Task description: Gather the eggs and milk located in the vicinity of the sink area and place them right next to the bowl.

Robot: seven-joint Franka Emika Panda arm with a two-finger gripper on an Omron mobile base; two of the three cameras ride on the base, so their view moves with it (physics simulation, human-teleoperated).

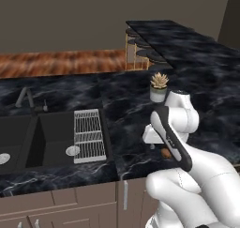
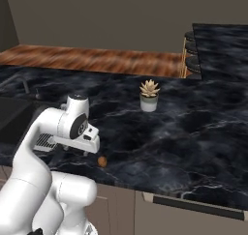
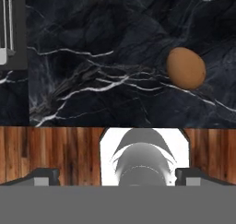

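Note:
A reddish-brown egg [image 3: 185,67] lies on the black marble counter [image 3: 92,57], up and to the right of my gripper [image 3: 117,177] in the hand view. My gripper is open, its tips wide apart with nothing between them. From the right base view the egg [image 2: 101,161] rests near the counter's front edge, just right of the gripper [image 2: 87,152], which hangs low over the counter. In the left base view the egg [image 1: 165,153] peeks out behind my arm. The sink area [image 1: 47,138] lies left of the gripper [image 1: 153,145]. The milk and the bowl are out of view.
A white wire rack [image 1: 89,135] sits over the basin's right side, with a dark tap [image 1: 26,98] behind the basin. A small potted succulent [image 2: 149,96] stands further back on the counter. Stools [image 1: 140,49] stand by a raised counter at the back.

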